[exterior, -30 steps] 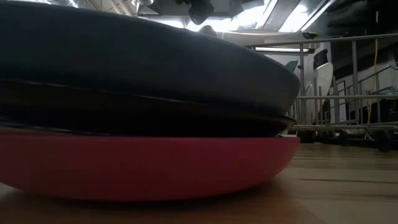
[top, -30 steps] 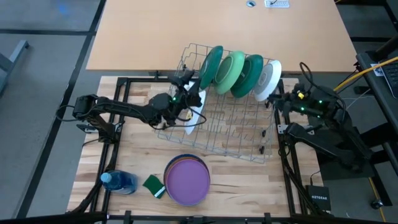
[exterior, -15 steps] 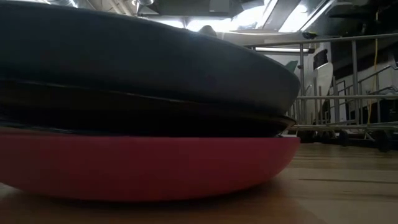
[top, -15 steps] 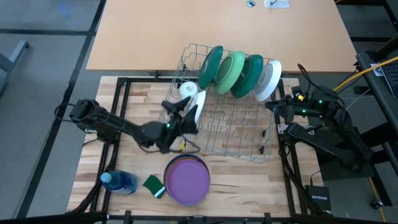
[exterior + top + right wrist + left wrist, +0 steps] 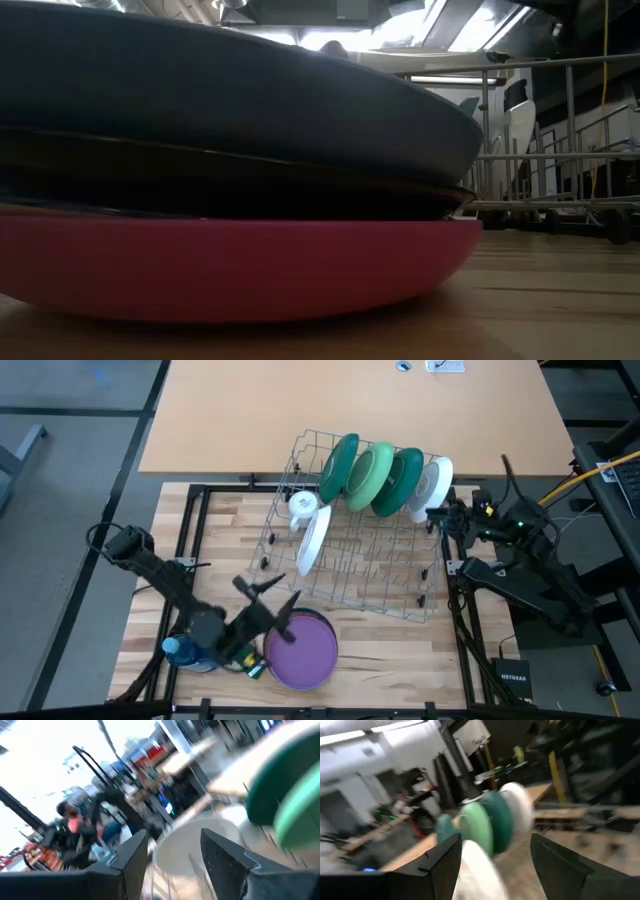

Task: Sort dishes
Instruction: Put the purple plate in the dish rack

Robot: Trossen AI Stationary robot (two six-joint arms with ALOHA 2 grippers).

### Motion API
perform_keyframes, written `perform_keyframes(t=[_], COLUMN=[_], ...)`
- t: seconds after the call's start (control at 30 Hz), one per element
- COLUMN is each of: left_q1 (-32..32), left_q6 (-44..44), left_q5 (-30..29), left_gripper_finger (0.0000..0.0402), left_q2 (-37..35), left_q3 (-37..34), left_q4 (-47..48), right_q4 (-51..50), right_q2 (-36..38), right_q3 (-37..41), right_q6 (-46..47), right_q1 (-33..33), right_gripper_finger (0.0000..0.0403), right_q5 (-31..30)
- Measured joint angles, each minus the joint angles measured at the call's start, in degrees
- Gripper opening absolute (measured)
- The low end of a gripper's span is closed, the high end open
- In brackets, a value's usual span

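I see the left hand [image 5: 268, 596] open above the purple plate [image 5: 301, 653]; right hand [image 5: 433, 515] open beside the white plate [image 5: 433, 488].

rack [image 5: 385, 575] wire, table centre | mug [image 5: 302, 505] white, rack's 10 o'clock corner | bottle [image 5: 185, 651] blue, table 7 o'clock | sponge [image 5: 252, 665] green, just beside bottle, 3 o'clock

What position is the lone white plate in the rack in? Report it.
On edge, not flat. The white plate stands in the wire rack, leaning slightly, apart from the row of green plates behind it.
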State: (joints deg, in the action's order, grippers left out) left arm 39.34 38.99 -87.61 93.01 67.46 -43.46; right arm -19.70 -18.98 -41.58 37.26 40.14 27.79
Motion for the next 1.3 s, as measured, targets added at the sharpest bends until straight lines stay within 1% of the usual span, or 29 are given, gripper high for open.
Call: perform_keyframes(t=[0.13, 0.23, 0.3, 0.37, 0.53, 0.63, 0.7, 0.83, 0.97, 1.07, 1.17, 1.3], left_q1=[4.1, 6.6, 7.9, 9.0, 10.6, 10.7, 10.6, 10.0, 9.2, 8.5, 7.5, 5.8], left_q6=[-14.9, -27.7, -34.9, -40.7, -53.9, -63.0, -69.1, -79.2, -83.6, -85.4, -88.1, -93.4], left_q5=[0.1, 1.1, 2.6, 4.2, 6.6, 8.5, 10.9, 16.8, 21.3, 24.6, 28.9, 35.6], left_gripper_finger=[0.0225, 0.0225, 0.0225, 0.0225, 0.0225, 0.0225, 0.0225, 0.0225, 0.0225, 0.0225, 0.0225, 0.0225], left_q2=[0.0, 0.0, 0.0, 0.0, 0.0, 0.0, 0.0, 0.0, 0.0, 0.0, 0.0, 0.0], left_q3=[0.0, 0.0, 0.0, 0.0, 0.0, 0.0, 0.0, 0.0, 0.0, 0.0, 0.0, 0.0], left_q4=[7.8, 16.2, 21.5, 25.8, 34.9, 41.7, 46.9, 55.6, 61.4, 65.4, 70.0, 76.6], right_q4=[11.9, 16.9, 18.9, 20.4, 26.1, 27.2, 27.2, 27.2, 27.3, 27.7, 31.7, 39.6], right_q2=[-2.6, -5.4, -6.9, -7.6, -7.8, -8.0, -8.9, -12.3, -16.8, -20.6, -24.7, -30.0], right_q3=[4.5, 7.5, 8.5, 8.8, 8.8, 8.7, 8.7, 8.7, 8.7, 8.7, 8.7, 8.7], right_q6=[4.7, 8.2, 9.1, 8.9, 7.4, 7.2, 6.3, 4.6, 4.0, 4.0, 4.0, 2.2], right_q1=[-0.1, -0.3, -2.3, -5.5, -15.3, -21.9, -26.7, -37.3, -47.6, -54.7, -61.1, -67.7], right_gripper_finger=[0.0186, 0.0186, 0.0186, 0.0186, 0.0186, 0.0186, 0.0186, 0.0186, 0.0186, 0.0186, 0.0186, 0.0186], right_q5=[0.0, 3.0, 4.5, 3.9, -4.8, -8.5, -10.7, -17.6, -23.5, -27.0, -31.2, -35.8])
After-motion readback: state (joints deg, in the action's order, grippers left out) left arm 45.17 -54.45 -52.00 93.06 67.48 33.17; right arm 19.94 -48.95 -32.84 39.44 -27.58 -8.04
